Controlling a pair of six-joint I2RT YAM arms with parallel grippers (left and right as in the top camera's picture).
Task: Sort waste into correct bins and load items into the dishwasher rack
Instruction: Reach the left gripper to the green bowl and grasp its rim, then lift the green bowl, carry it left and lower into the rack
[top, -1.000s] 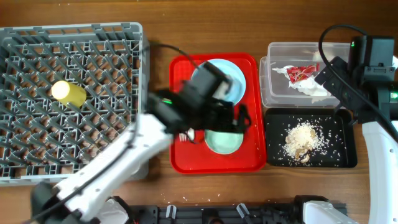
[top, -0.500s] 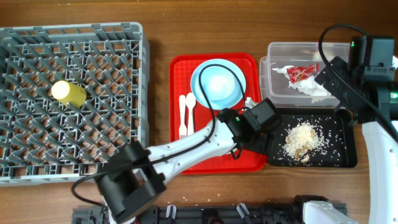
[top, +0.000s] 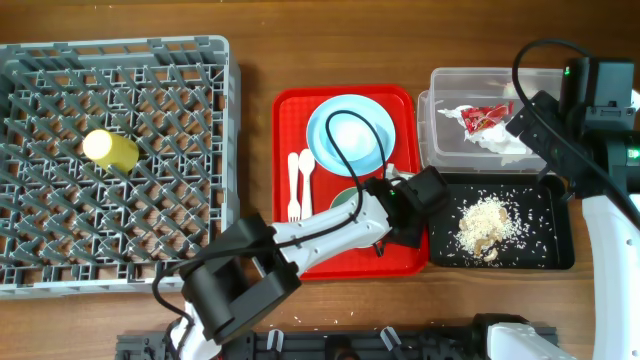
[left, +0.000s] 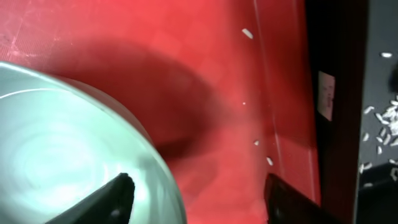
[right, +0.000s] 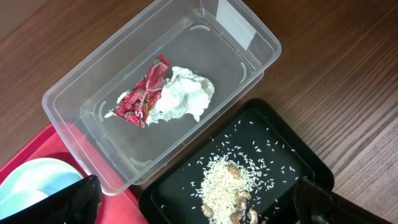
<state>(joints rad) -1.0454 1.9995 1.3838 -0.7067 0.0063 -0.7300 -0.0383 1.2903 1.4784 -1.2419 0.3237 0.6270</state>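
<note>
Black fingers (left: 115, 196) of the left gripper (left: 202, 194) stand apart at the bottom of the left wrist view. One tip is over the inside of the pale green bowl (left: 68, 143) and the other over bare red tray (left: 155, 50), so the bowl's rim lies between them. The outer tip is clear of the rim, so nothing is clamped. The bowl sits upright at the lower right of the red tray, largely under the left arm in the overhead view. A few loose rice grains (left: 247, 33) dot the tray near its edge.

Above the bowl on the same tray lies the round light-blue plate (top: 350, 130). At its lower left a white fork (top: 293, 190) and a white spoon (top: 306, 172) lie side by side.

Over at the right of the frame, the right gripper (right: 198, 202) hangs with its fingers spread wide and empty, above the clear tub (right: 81, 93) and the black tray (right: 292, 155). The tub holds the crumpled white napkin (right: 183, 96), touching the red wrapper (right: 142, 96). The black tray, just below the tub, holds the heap of rice crumbs (right: 224, 183).

Far left on the wooden worktop (top: 300, 60), the grey rack (top: 150, 70) holds the yellow cup (top: 110, 148) upside down among the pegs.
</note>
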